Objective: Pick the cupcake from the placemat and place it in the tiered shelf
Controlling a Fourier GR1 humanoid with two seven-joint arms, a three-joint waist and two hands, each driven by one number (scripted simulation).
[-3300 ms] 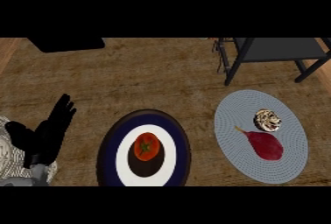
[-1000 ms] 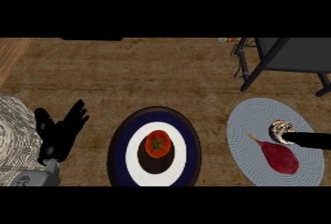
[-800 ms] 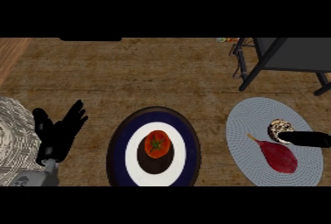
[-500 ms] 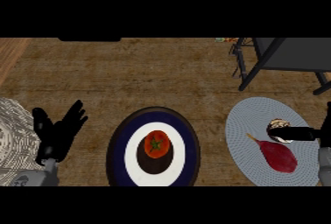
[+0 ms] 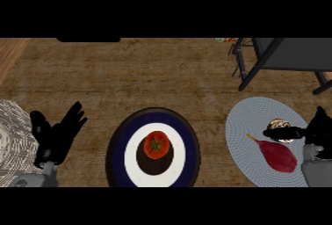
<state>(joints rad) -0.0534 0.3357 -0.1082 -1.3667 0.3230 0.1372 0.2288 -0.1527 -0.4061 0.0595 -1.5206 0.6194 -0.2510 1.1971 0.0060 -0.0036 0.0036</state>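
Observation:
The cupcake point(image 5: 279, 124), pale-topped with dark specks, stands on the round grey placemat point(image 5: 250, 123) at the right. My right hand point(image 5: 318, 128) comes in from the right edge, a dark finger point(image 5: 283, 131) stretched across the cupcake's near side and hiding part of it. Whether the hand is curled round it cannot be made out. The dark tiered shelf point(image 5: 285, 57) stands at the top right, beyond the placemat. At the lower left, my left hand point(image 5: 57, 134) rests open, fingers up.
A red, leaf-shaped item point(image 5: 277, 155) lies on the placemat just in front of the cupcake. A blue-and-white round plate point(image 5: 127, 149) with a tomato point(image 5: 156, 145) sits in the middle. A patterned grey mat point(image 5: 12, 145) shows at the left edge.
My right hand has come in from the right edge onto the placemat and its finger now reaches the cupcake. The view has shifted slightly left. The left hand stays put.

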